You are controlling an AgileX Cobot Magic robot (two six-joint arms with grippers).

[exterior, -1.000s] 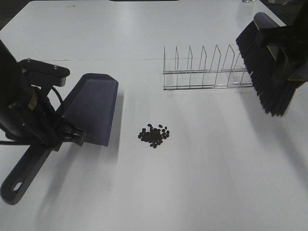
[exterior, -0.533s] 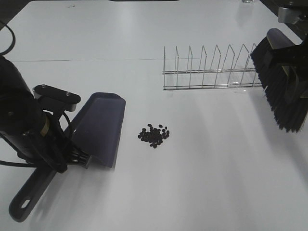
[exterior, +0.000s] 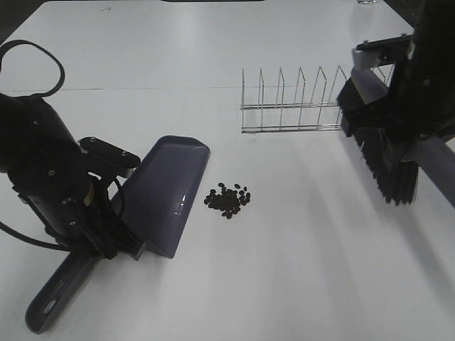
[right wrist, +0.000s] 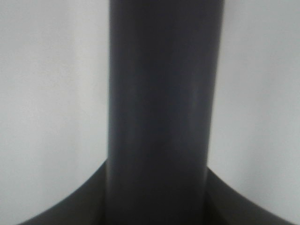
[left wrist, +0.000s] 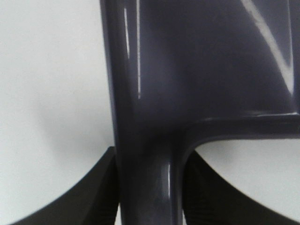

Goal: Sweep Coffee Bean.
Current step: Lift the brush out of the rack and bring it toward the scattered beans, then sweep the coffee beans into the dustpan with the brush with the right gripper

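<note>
A small heap of dark coffee beans lies on the white table near the middle. Just left of it is a dark grey dustpan, its lip close to the beans. My left gripper is shut on the dustpan's handle, with dark fingers on both sides of it. On the right, a brush with black bristles hangs over the table, well right of the beans. My right gripper is shut on the brush handle.
A wire dish rack stands behind the beans, its right end close to the brush. The white table stretches bare in front of the beans. The dustpan handle's end reaches toward the front left edge.
The dustpan has slid right toward the beans with my left arm. The brush has swung left and turned, now nearer the rack's right end. The beans have not moved.
</note>
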